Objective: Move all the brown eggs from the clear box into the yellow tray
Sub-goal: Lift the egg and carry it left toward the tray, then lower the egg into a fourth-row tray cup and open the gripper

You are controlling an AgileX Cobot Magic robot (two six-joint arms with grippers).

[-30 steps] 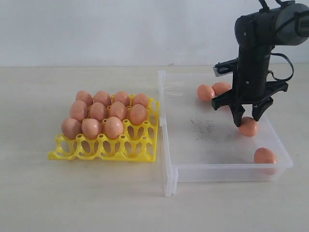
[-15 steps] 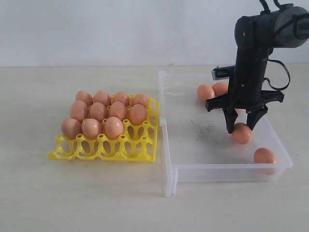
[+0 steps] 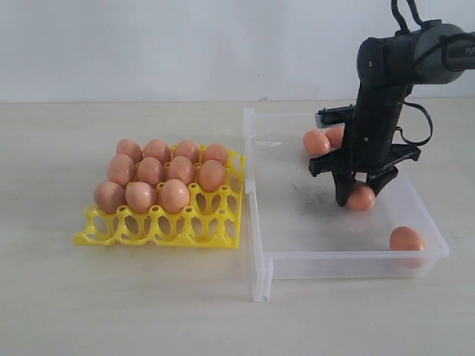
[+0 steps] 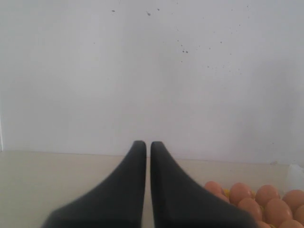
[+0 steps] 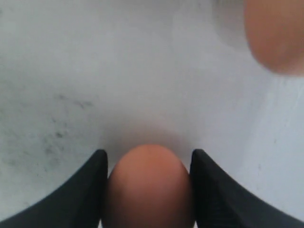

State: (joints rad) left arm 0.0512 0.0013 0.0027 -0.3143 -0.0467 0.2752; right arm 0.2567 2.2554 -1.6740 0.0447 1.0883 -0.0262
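Egg (image 3: 364, 199), probably light, slippery and fragile, is grasped across its middle by right tool (image 3: 358, 194), low inside clear box (image 3: 334, 263); yellow tray (image 3: 159, 236) lies at 9 o'clock. Left tool (image 4: 147, 145) is clenched, empty.

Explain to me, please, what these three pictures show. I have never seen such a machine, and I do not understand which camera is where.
This is a robot with two arms, each ending in a two-fingered gripper. The wide picture comes from a camera off the arms. In it, the black right gripper reaches down into the clear box and is closed on a brown egg. Three loose eggs lie in the box: two by the far wall and one in a near corner. Beside the box, the yellow tray holds eleven eggs; five cups are free. The other two pictures come from cameras on the wrists. The right one looks past its fingers at the gripped egg. The left one shows the left gripper shut, holding nothing.
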